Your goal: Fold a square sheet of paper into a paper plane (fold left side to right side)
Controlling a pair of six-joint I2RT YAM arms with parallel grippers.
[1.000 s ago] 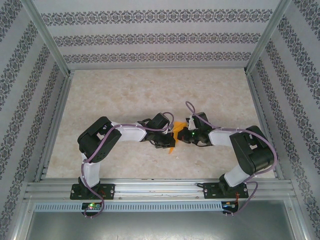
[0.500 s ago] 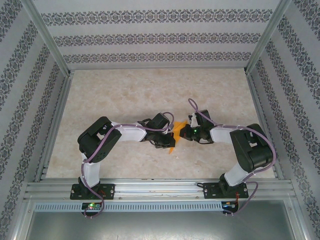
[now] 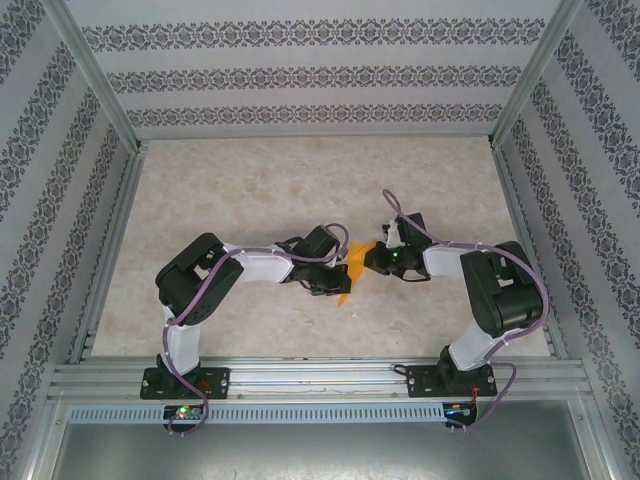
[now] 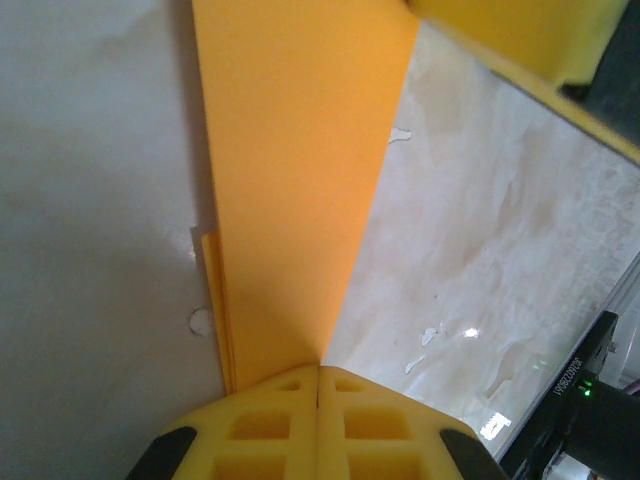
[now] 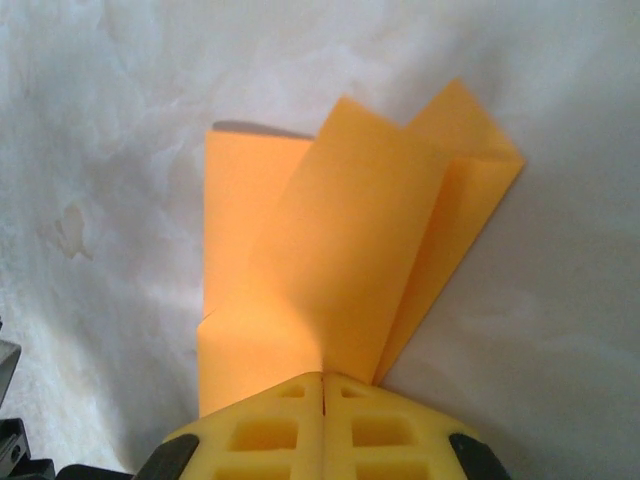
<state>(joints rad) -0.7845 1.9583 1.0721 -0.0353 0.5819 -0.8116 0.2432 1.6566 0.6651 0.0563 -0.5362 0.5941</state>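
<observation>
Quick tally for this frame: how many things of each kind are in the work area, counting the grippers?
orange paper sheet: 1
grippers: 2, the left gripper and the right gripper, each shut on the sheet
Total: 3

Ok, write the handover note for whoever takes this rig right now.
Left gripper: shut on the orange sheet of paper, which comes out from between its closed fingers.
Right gripper: shut on the same sheet from the opposite side.
Paper: mid-table, between the two grippers, not lying flat.
Done: several creases, layers overlapping.
Left: probably finish the fold, press it flat, release.
</observation>
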